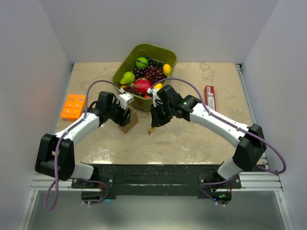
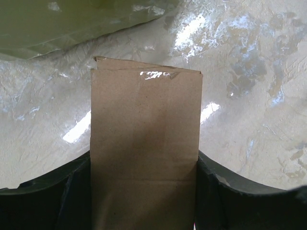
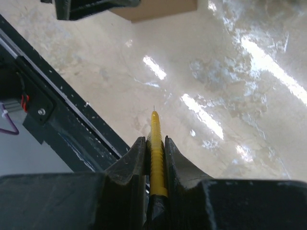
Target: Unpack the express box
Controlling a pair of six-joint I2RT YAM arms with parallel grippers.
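Note:
The express box [image 1: 128,122] is a small plain brown cardboard box on the table, just in front of the green tub. My left gripper [image 1: 125,115] is shut on it; in the left wrist view the box [image 2: 145,153] fills the gap between the two black fingers, its far edge taped. My right gripper [image 1: 154,123] is shut on a slim yellow cutter [image 3: 156,153] with a thin blade tip, pointing down at the table right of the box. A corner of the box [image 3: 158,9] shows at the top of the right wrist view.
A green tub [image 1: 125,64] full of fruit stands at the back middle. An orange tray [image 1: 73,106] lies at the left. A slim red packet [image 1: 209,97] lies at the right. The table's dark front rail [image 3: 57,120] runs near the cutter.

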